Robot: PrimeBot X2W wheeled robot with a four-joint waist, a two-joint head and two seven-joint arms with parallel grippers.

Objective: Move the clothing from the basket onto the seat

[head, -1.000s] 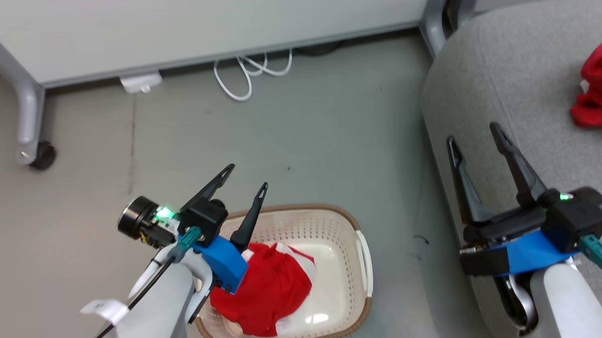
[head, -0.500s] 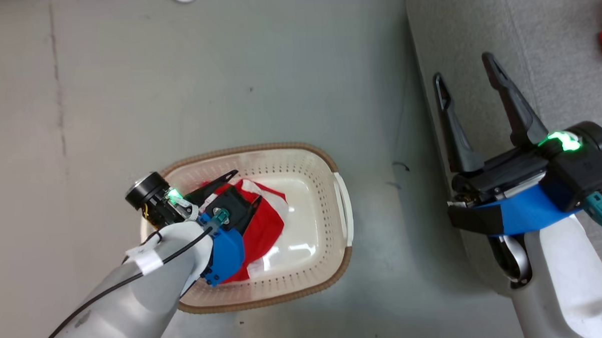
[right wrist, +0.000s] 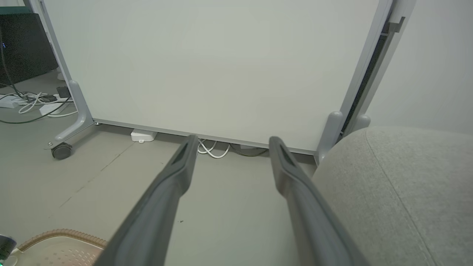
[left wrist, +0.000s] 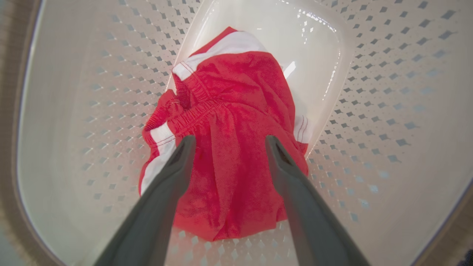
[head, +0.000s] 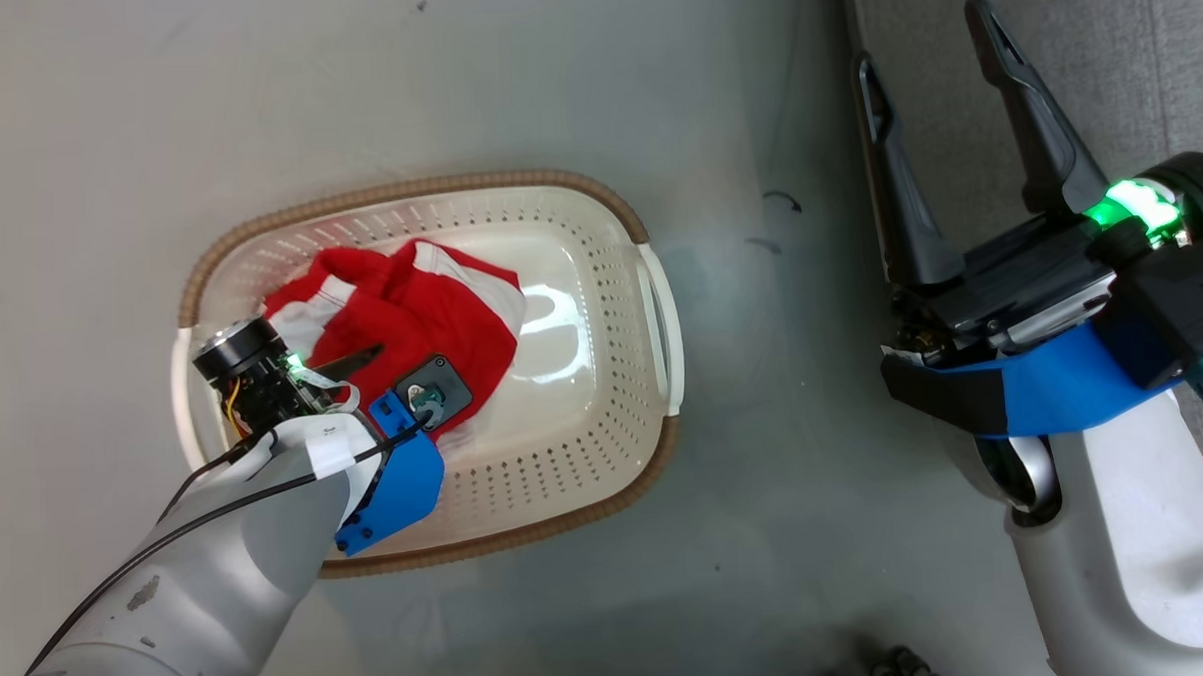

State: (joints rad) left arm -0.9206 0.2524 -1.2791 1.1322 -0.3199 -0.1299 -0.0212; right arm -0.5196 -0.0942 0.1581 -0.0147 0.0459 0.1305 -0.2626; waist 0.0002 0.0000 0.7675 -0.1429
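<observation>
Left gripper has dropped from above the rim right down into the basket, at its 8 o'clock end, fingers now over the red shorts. Head camera tipped down too.

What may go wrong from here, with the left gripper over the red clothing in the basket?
1. The open left gripper straddles a bunched fold of the clothing; it might pinch only the top layer, which could slip out.
2. Its fingers point down into the basket; going deeper, they may strike its floor or snag a hole.
</observation>
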